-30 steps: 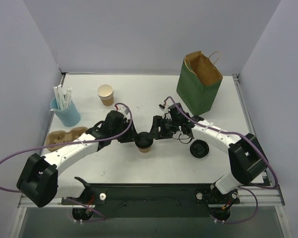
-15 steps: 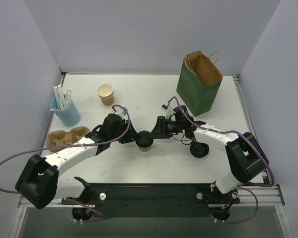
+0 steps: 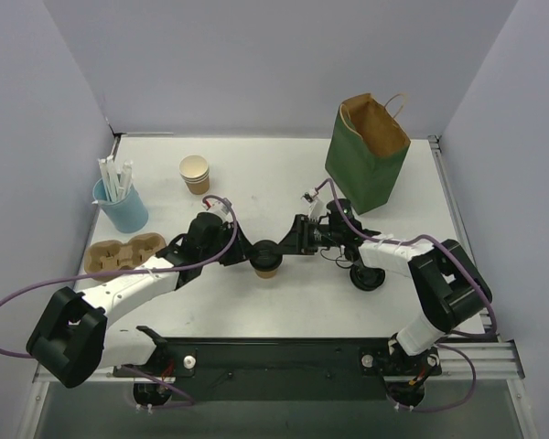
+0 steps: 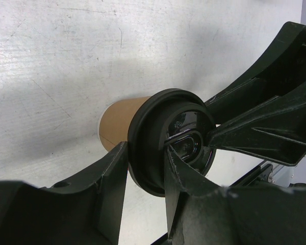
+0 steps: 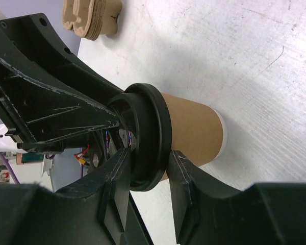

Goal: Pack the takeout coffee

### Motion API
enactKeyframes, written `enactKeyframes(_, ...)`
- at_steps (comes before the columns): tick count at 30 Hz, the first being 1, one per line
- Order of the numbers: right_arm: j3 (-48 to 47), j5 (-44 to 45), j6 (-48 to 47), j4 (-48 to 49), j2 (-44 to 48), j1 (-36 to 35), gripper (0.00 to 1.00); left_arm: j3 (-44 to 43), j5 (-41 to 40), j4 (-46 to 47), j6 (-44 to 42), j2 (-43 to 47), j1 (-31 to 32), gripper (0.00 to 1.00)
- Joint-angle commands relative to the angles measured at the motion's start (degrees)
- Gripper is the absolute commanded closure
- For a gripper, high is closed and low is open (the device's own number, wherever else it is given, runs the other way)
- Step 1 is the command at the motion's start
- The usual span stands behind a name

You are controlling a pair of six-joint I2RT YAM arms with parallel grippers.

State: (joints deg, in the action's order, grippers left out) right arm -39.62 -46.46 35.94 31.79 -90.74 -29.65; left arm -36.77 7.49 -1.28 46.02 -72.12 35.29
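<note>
Both arms have closed in on the coffee cup (image 3: 266, 264), which stands at the middle of the table (image 3: 256, 174), well apart from the green bag (image 3: 366, 165). The left gripper (image 3: 248, 254) and right gripper (image 3: 285, 250) each clamp its black lid (image 4: 168, 138) by the rim.

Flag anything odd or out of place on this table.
The left gripper and right gripper both pinch the lid rim of the same takeout coffee from opposite sides, which is unusual for one small cup. A spare black lid lies loose nearby. Nothing looks spilled or tipped.
</note>
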Motion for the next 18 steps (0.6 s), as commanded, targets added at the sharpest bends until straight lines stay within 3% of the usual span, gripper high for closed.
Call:
enactKeyframes(1, 4.89, 5.59, -5.09, -3.58, -5.41, 0.03, 0.76, 3.29, -2.92, -6.46, -1.81, -1.80, 0.84, 0.60)
enactKeyframes(18, 7.63, 11.48, -7.38, -7.00, -6.47, 0.12, 0.83, 3.20, -3.80, -7.07, -1.11, -3.03, 1.01, 0.59)
